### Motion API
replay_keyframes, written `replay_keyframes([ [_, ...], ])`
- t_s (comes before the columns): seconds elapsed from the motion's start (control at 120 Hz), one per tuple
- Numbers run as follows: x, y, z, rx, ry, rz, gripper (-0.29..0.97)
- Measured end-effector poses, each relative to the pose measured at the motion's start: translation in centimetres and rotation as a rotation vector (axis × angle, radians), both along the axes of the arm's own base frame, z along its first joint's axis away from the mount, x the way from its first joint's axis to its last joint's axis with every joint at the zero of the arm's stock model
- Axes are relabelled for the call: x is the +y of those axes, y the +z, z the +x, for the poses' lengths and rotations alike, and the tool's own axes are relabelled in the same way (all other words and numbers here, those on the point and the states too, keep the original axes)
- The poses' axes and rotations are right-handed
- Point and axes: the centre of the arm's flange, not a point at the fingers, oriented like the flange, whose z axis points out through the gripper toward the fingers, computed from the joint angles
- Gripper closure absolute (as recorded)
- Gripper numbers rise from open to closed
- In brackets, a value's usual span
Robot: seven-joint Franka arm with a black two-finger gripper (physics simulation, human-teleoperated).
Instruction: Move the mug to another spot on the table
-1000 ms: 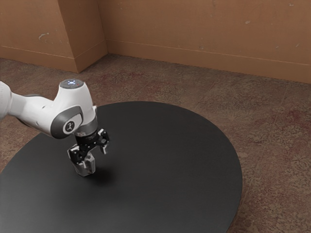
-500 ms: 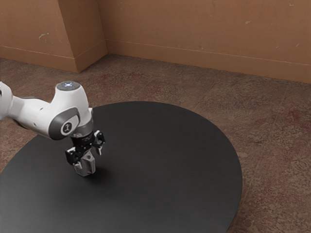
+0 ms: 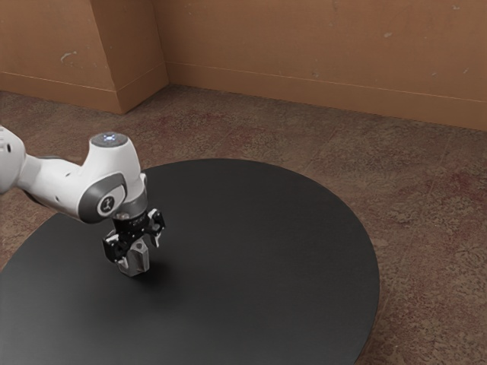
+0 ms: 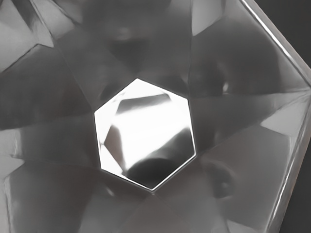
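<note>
The mug point(image 3: 136, 261) is a silvery faceted cup standing upright on the black round table point(image 3: 251, 251), towards the exterior view's left. My gripper point(image 3: 134, 249) comes straight down on it, and the black fingers are spread open around its upper part. From the wrist I look straight down into the mug point(image 4: 146, 136): grey faceted inner walls and a bright hexagonal bottom. The mug's base sits at the table surface.
Bare dark tabletop spreads wide to the exterior view's right and towards the back of the mug. The table's edge point(image 3: 46, 228) runs close behind my arm on the left. Brown carpet and tan walls surround the table.
My hand has sunk a little and shifted slightly to the exterior view's left. The mug stays under it, and its shadow has drawn in closer.
</note>
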Motion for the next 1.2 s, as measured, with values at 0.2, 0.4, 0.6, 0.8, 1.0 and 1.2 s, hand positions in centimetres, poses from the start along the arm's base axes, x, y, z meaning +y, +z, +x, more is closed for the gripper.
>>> replay_keyframes([
  [0.2, 0.01, -0.17, 0.03, 0.000, -0.003, 0.001, 0.03],
  [0.4, 0.01, -0.22, 0.06, -0.001, -0.004, 0.001, 0.09],
  [0.6, 0.01, -0.21, 0.07, -0.003, -0.002, 0.000, 0.28],
  [0.8, -0.01, -0.37, 0.04, 0.000, -0.002, 0.000, 0.38],
  [1.0, -0.06, -0.39, 0.03, 0.002, -0.002, 0.000, 0.40],
  [1.2, 0.01, -0.26, 0.01, 0.002, -0.001, 0.000, 0.40],
])
